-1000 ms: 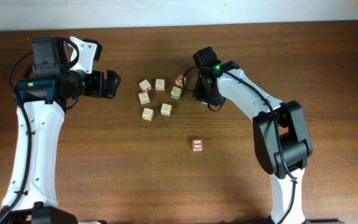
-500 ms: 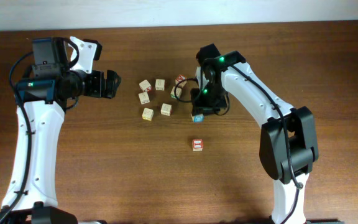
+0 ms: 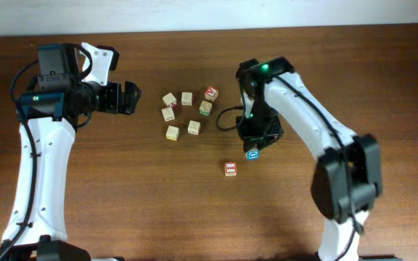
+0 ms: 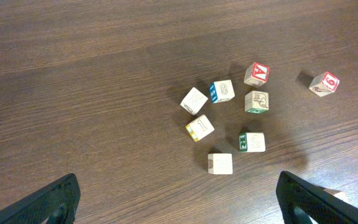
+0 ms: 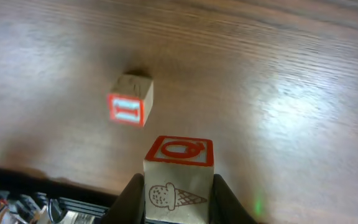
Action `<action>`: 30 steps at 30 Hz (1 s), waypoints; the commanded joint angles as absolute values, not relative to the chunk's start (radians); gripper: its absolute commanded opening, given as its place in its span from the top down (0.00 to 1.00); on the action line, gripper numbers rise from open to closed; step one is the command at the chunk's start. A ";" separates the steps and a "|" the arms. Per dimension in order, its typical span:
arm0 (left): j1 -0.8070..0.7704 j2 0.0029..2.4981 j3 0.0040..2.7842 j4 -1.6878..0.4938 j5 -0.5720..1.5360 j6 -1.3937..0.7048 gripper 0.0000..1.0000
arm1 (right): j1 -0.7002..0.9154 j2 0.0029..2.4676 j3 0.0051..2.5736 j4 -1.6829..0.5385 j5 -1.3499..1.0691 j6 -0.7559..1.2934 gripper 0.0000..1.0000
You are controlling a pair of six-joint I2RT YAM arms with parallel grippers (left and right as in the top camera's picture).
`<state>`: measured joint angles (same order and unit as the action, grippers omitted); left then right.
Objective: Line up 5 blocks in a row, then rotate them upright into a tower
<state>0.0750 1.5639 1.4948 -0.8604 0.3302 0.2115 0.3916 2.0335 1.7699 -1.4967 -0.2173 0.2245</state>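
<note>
A: Where was the block being worked on, and what had hold of it?

B: Your right gripper was clamped on the held block, right of the middle of the table. As a cube it had no long axis, and it sat square between the fingers. From above, a blue-framed face pointed up. In the right wrist view, a face with an ice-cream cone lying on its side, tip to the right, faced the camera. The face above that one had a red frame around a letter like O or Q. The block was held clear of the wood.

A: What else could you read?

B: Near it, to the lower left from above, the red-framed block lay alone, showing a mark like a capital I. The loose blocks sat clustered between your two arms. In the left wrist view, the blue-sided block read 8 or B. The cube with a red 6 lay apart on the right. The cube with dark green print was too small to read.

A: And the other arm?

B: Your left gripper hung left of the cluster, pointing toward it, with its jaws spread wide. Its own camera caught only the fingertips, cut off at the bottom corners.
</note>
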 commanded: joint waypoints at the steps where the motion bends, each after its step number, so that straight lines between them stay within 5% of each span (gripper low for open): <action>1: 0.075 1.570 1.517 -0.859 0.345 0.202 0.01 | 0.426 1.875 1.763 -1.488 -0.186 0.228 0.77; 12: 0.075 1.570 1.517 -0.859 0.345 0.203 0.01 | 0.464 1.848 1.214 -0.921 -0.130 0.428 0.76; 23: 0.075 1.570 1.517 -0.859 0.345 0.203 0.01 | 0.465 1.859 1.211 -0.897 -0.167 0.386 0.55; 30: 0.075 1.570 1.517 -0.859 0.345 0.203 0.01 | 0.424 1.853 1.428 -1.046 -0.173 0.344 0.55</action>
<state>0.0750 1.5639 1.4971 -0.8604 0.3336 0.2115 0.4461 1.8603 1.2884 -1.0115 -0.1688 0.3737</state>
